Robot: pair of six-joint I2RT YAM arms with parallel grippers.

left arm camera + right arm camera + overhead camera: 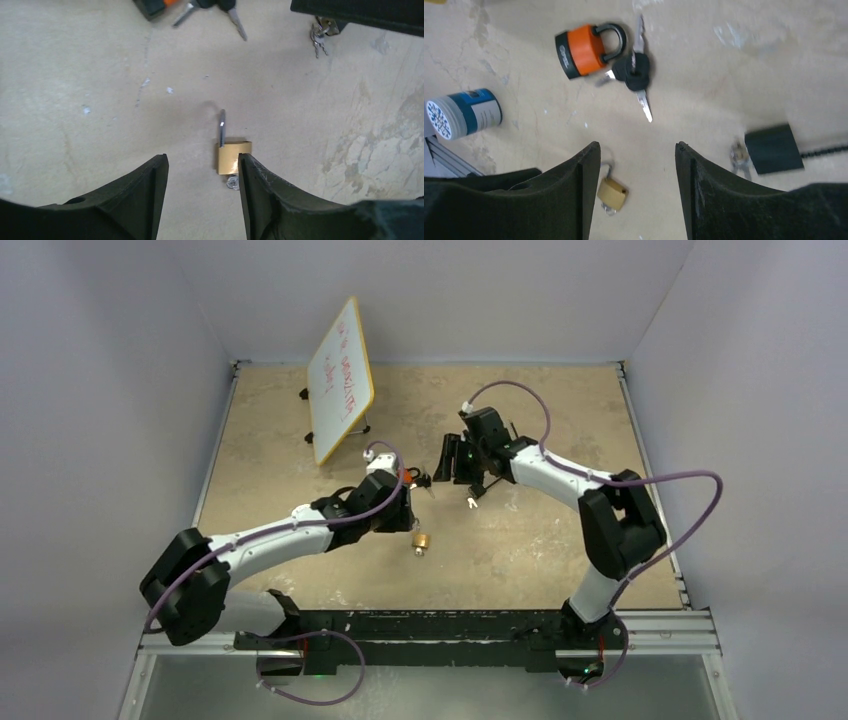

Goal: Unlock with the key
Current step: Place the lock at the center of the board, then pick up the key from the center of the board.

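Probably dense, rigid, slick: brass padlock (227, 159) flat on counter (75, 75) just ahead of spread, empty left pincer (202, 157), right pincer (638, 146) likewise spread; best gripped across body flanks, clear of shackle (221, 127)

The spread right pincer (638, 150) faces an orange padlock (584, 50), black-headed keys (636, 72) and a brass padlock (612, 193).

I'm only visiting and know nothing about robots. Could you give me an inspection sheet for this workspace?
Surface: tan tabletop, scuffed and stained.
Job's things: brass padlock lying flat; orange padlock with black-headed keys at its shackle.
Clutter: blue-and-white container, black block, whiteboard.
Grippers: left gripper open, near the brass padlock; right gripper open, empty.
Cables: purple cables along both arms.
Surroundings: plain grey walls.
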